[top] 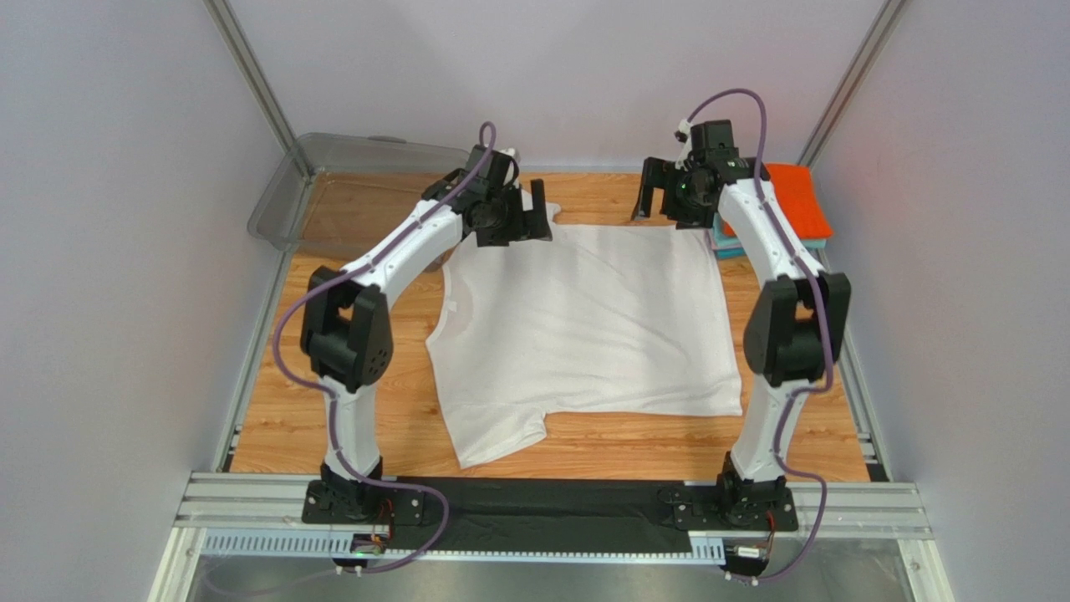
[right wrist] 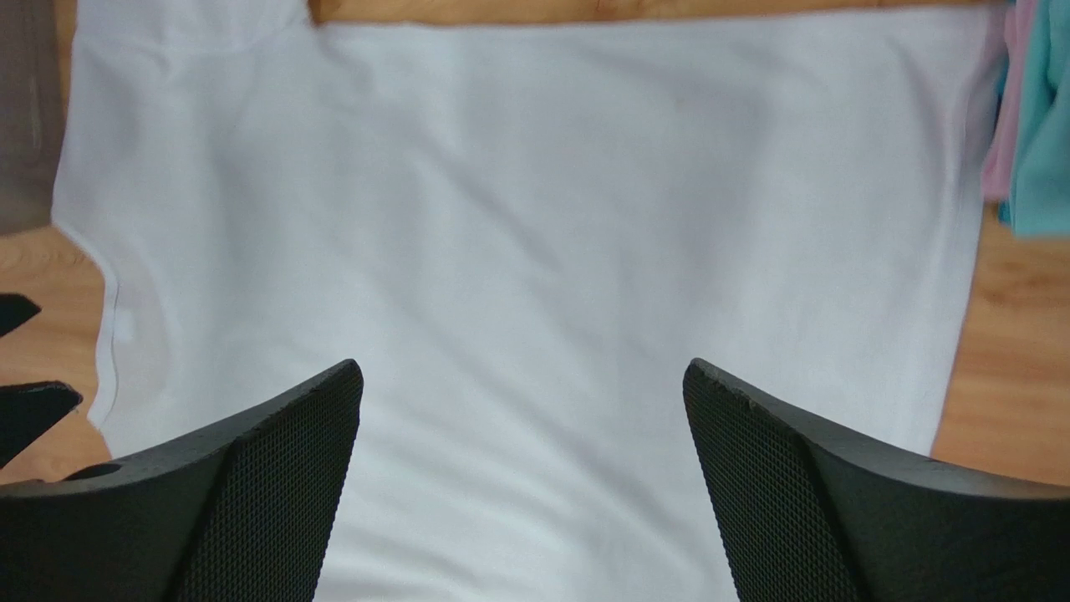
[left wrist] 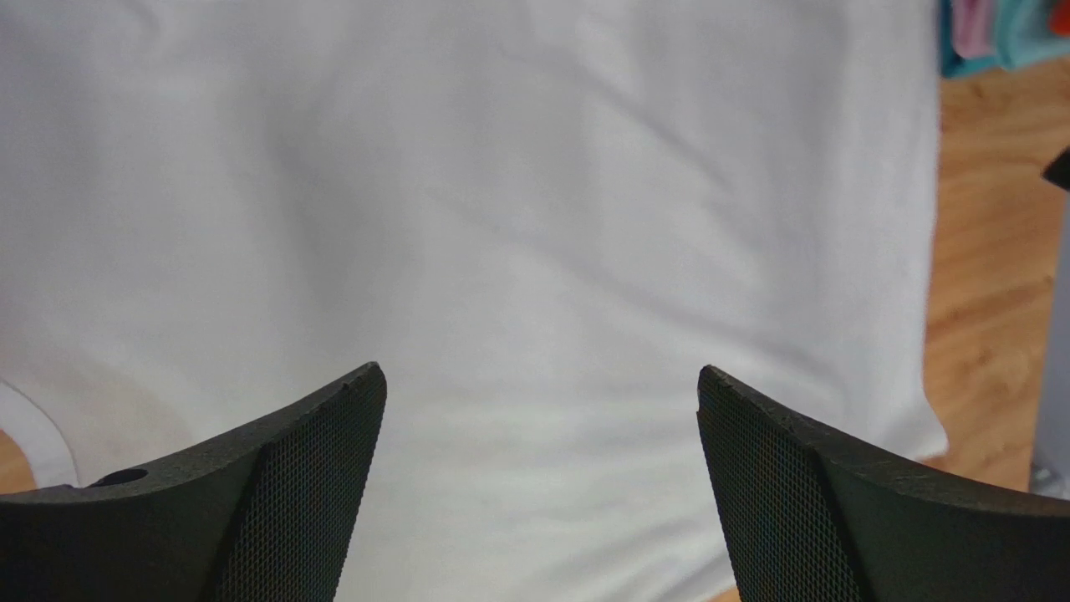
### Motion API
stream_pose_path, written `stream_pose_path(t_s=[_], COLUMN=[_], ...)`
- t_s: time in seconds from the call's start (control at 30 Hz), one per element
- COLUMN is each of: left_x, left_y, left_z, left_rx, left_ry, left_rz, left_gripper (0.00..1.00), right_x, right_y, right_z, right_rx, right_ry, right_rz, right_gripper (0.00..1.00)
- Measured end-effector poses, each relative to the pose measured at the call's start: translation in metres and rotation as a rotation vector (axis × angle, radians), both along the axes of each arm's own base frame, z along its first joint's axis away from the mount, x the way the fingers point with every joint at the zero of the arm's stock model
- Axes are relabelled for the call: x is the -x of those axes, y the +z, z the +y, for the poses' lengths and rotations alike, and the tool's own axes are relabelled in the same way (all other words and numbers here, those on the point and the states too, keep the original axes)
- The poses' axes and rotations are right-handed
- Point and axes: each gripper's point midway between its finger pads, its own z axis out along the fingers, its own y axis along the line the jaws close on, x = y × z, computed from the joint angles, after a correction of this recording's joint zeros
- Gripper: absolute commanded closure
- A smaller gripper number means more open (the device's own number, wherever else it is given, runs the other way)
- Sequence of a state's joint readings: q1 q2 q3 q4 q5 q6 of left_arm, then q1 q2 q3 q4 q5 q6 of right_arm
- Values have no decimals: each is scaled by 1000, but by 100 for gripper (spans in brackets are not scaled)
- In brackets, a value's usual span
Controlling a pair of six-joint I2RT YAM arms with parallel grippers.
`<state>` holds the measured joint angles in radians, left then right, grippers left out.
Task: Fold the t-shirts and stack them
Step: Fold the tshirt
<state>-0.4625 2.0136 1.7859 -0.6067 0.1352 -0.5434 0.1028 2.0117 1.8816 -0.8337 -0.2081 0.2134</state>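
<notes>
The white t-shirt (top: 590,326) lies spread flat in the middle of the desk (top: 377,420), collar toward the left of the frame, apparently smoothed out ready for folding. The left end effector (left wrist: 538,371) and right end effector (right wrist: 520,364) hover released, jaws wide apart, above its upper edge, probably to pinch both corners together. The orange shirt (top: 804,201) tops the folded stack at upper right, just beside it, which keeps the carry short.

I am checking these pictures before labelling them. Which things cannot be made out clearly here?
1. Folded stack: top view, the right arm covers its left side; both wrist views cut it at the edge. Shirt count unclear.
2. White t-shirt, far left corner: top view, the left gripper covers it; contact unclear.
3. Bin: top view, the left arm hides its right end.
</notes>
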Motion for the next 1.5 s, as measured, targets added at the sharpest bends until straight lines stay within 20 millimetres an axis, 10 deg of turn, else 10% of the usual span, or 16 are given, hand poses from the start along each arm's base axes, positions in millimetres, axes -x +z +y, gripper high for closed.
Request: stream_pose_path(t_s=[0.2,0.4,0.57,0.77,1.5], left_x=[86,153,167,171,178], left_y=[55,-2,-51,-81,-106], left_z=[-49,-98,-117,-114,-111], left_rx=[104,121,114,103,100], left_ry=[-180,-349,-393,-372,-387], left_rz=[-126,-2,103,162,183], left_gripper=[0,0,0,0,0], right_x=[124,232,291,296,312], right_y=[52,-20,-90,-98,-115], right_z=[-7,-73,-110,-110,-138], right_rx=[7,-10,-28,-80,48], right_ry=[-105,-417,-667,-728,-923], right_rz=[-143,-60,150,217,302], right_gripper=[0,1,12,47,75])
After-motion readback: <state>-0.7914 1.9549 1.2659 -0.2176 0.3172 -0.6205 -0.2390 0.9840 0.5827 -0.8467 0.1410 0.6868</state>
